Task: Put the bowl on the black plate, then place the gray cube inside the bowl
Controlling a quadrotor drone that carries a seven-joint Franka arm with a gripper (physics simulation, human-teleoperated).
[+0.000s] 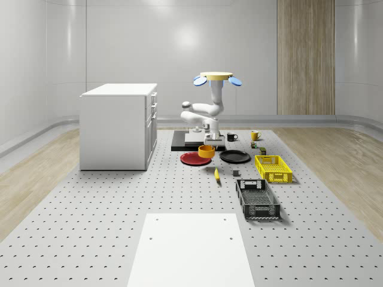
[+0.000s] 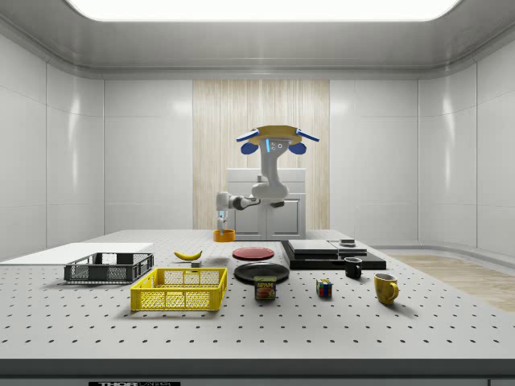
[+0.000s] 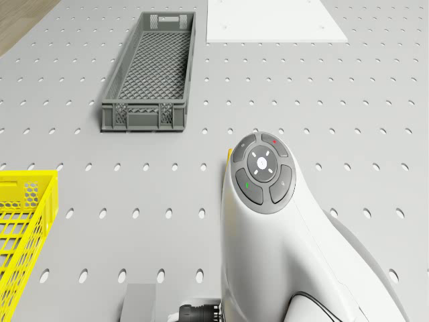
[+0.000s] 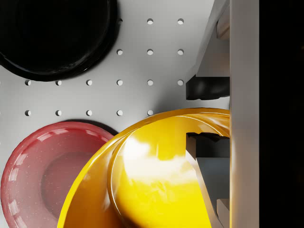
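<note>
While fingers (image 4: 205,114) clamp the bowl (image 4: 156,180), the can (image 2: 265,288) reads SPAM.

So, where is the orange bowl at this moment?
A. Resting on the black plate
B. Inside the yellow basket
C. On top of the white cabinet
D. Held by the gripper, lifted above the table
D: the gripper clamps the orange bowl's rim, with the bowl raised near the red plate, not on the black plate.

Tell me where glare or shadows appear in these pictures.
Wrist view: a bright glare patch lies inside the orange bowl, and the red plate shines at its rim. Side view: a ceiling light panel glows white. Whole-scene view: soft reflections on the back wall.
</note>
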